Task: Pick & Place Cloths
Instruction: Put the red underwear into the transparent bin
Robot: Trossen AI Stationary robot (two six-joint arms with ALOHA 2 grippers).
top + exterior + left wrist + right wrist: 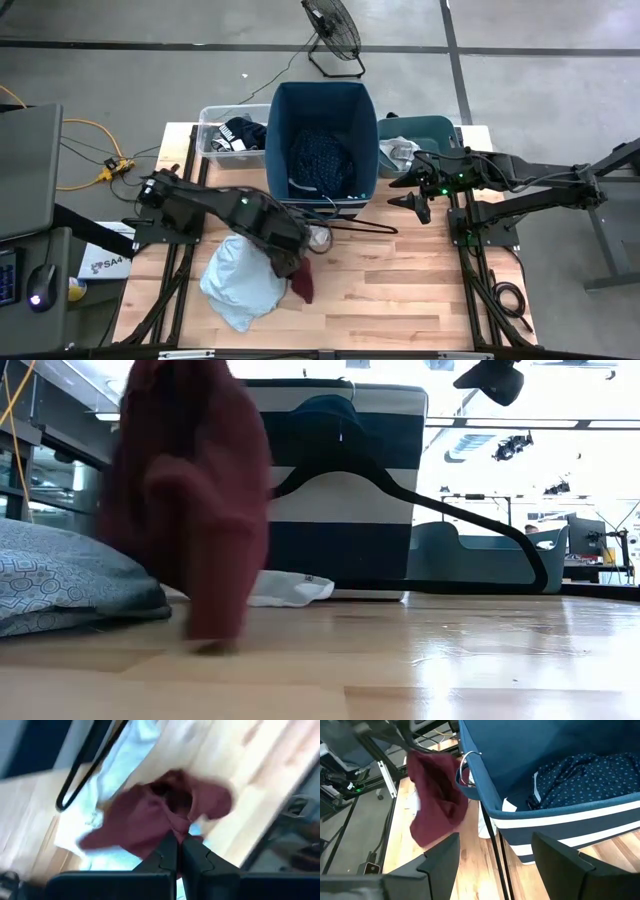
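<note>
My left gripper (293, 262) is over the table's middle, shut on the maroon cloth (303, 285), which hangs in a bunch (190, 500). The pale blue-grey cloth (240, 280) lies flat on the table beside it. A white cloth (318, 238) lies at the foot of the blue bin (322, 100). The navy white-dotted garment (585, 775) lies inside that bin. The black garment with PUMA lettering (235, 135) sits in the clear bin. My right gripper (415, 205) hovers open to the right of the blue bin, touching nothing. My left gripper pinches a gathered fold of the maroon cloth (175, 822) between its two shut fingers (167, 852), coming from above. The cloth hangs slack below the fingers. Its lower end (215, 635) is at the table top; whether it touches I cannot tell.
A thin black wire hanger (420, 500) leans against the blue bin's front, its hook at the rim (467, 767). A teal bin (425, 130) with light cloths stands right of the blue bin. Bare wood (400, 290) lies toward the near right. A fan (332, 30) stands beyond the table.
</note>
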